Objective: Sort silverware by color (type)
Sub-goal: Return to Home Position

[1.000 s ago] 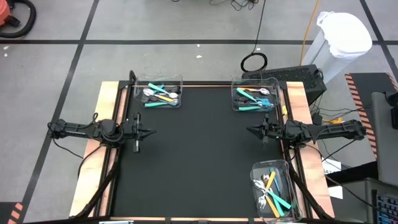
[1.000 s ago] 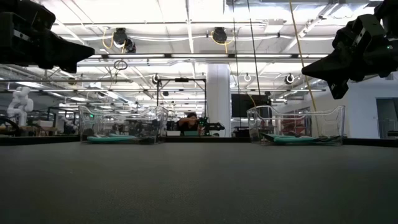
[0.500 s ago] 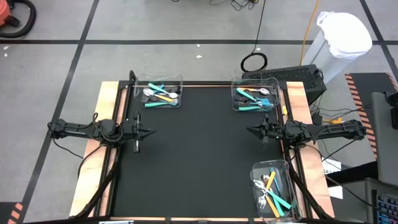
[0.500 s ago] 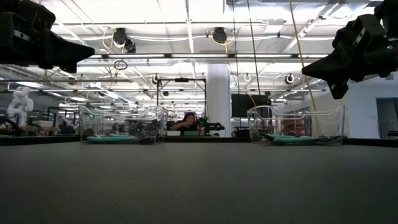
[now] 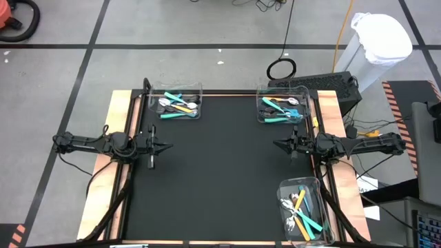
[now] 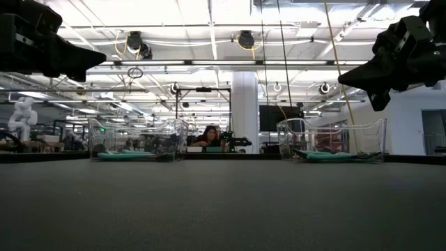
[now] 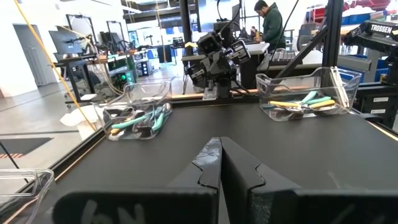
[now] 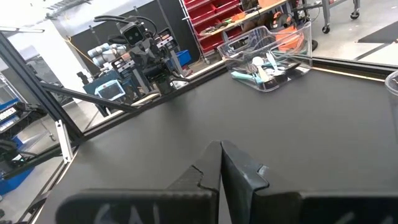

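Silverware (image 5: 178, 105): all that shows lies inside three clear bins; none seen loose on the black mat (image 5: 220, 172).
Far-left bin (image 5: 176, 87): teal handles, silver heads, one yellowish handle, in a small heap on the floor of the bin.
Far-right bin (image 5: 282, 88): mostly teal handles, one yellowish piece among them.
Near-right bin (image 5: 298, 180): orange-yellow and teal handles crossed over silver heads.
Sorting check: teal shows in every bin, so a clean split by colour can be ruled out from above — teal, yellow and silver lie mixed in each.
Left gripper (image 5: 167, 146): above the left edge of the mat, about mid-length, pointing inward across the table; well apart from every bin.
Left fingers (image 7: 211, 163): pressed together, nothing between them.
Right gripper (image 5: 275, 144): above the right edge of the mat, facing the left one; between the far-right and near-right bins, touching neither.
Right fingers (image 8: 211, 167): likewise pressed together, nothing carried.
Height: both grippers hang well off the mat in the low view.
Step in hand: holding still at the rest pose — judged from two mirrored, unladen arms at the table's sides.
Progress: judged not yet sorted by colour, with mixed pieces still left to pick from the bins.
Next move: a reach into one of the bins, fingers spread first, then a pinch on a thin handle among crossed neighbours.
Risk: a thin handle lifted from such a heap likely drags a second piece along.
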